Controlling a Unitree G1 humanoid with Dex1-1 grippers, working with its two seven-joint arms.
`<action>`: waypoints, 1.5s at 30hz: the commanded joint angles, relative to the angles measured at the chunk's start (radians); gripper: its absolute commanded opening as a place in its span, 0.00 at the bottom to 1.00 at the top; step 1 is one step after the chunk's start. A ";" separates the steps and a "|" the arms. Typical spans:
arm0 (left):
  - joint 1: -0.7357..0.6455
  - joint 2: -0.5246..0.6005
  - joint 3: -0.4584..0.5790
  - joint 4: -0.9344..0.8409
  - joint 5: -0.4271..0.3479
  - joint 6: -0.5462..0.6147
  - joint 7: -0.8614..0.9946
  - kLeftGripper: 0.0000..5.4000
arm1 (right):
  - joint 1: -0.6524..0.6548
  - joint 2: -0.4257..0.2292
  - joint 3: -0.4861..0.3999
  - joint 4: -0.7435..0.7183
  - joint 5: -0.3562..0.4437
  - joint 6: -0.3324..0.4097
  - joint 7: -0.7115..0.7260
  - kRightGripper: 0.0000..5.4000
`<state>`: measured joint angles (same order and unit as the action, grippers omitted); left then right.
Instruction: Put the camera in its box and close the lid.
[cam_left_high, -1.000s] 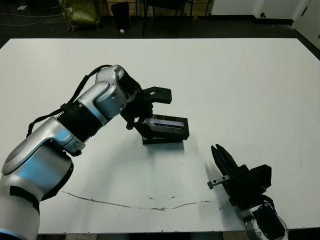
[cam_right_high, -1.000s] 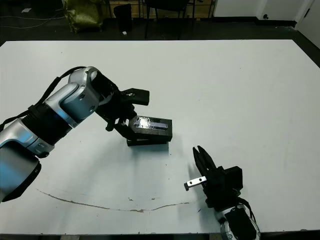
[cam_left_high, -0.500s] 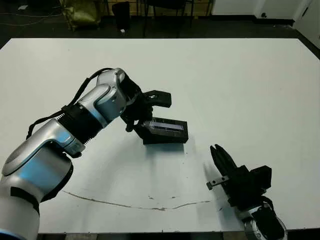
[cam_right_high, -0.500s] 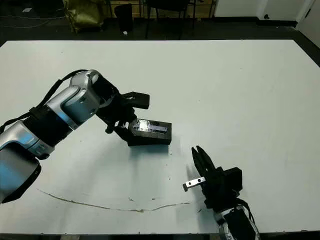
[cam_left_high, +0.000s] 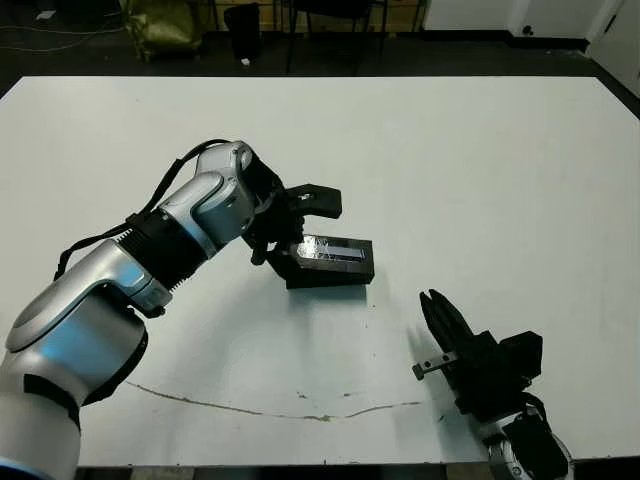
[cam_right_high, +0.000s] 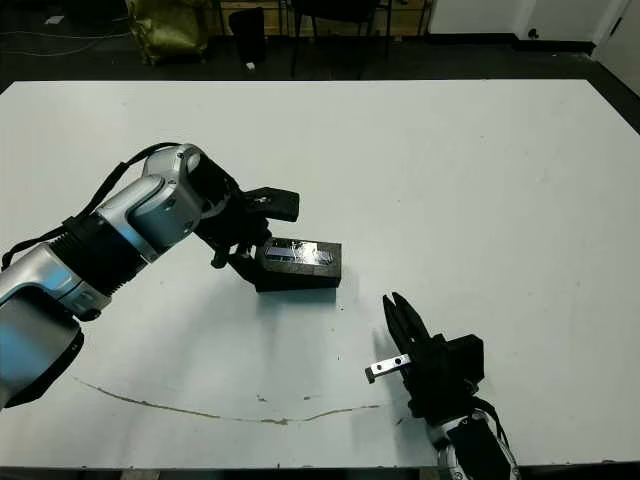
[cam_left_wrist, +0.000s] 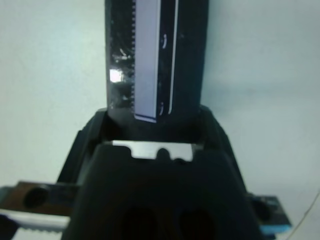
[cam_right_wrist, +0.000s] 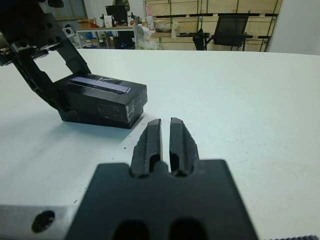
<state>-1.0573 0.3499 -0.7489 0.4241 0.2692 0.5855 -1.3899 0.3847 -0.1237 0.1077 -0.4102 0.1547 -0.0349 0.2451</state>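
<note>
The lid (cam_left_high: 333, 253) sits on top of the box (cam_left_high: 325, 279), and the two make one black block on the white counter (cam_left_high: 480, 170). The pale strip on the lid faces up. The lid looks flat and all the way down, so the box seems shut. The camera cannot be seen; it is most likely inside, but the pictures do not show that.

The left jaws (cam_left_high: 288, 222) are at the end of the block nearest the robot's left arm. One black finger (cam_left_high: 318, 198) goes past the far side of the lid and one is at the near side, so they are spread around that end. This probably keeps the lid lined up as it is pressed down. It is hard to tell if they squeeze it or only touch it.

The right jaws (cam_left_high: 441, 320) rest near the counter's front edge, well apart from the box. Their fingers are close together with only a thin gap, and they hold nothing
</note>
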 joint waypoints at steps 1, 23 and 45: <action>0.027 0.009 -0.014 0.011 0.023 -0.008 0.006 0.42 | 0.019 -0.006 -0.005 0.007 -0.002 0.013 -0.002 0.00; 0.020 -0.040 0.027 0.077 -0.025 0.149 -0.015 0.42 | 0.003 -0.007 -0.007 0.021 0.013 0.004 0.017 0.00; 0.037 -0.024 -0.017 0.017 0.002 0.170 0.008 0.42 | 0.010 -0.002 -0.004 0.016 -0.002 0.017 0.001 0.00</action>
<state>-1.0563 0.3160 -0.7466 0.4427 0.2553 0.7395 -1.3913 0.3750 -0.1247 0.1046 -0.3955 0.1536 -0.0388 0.2531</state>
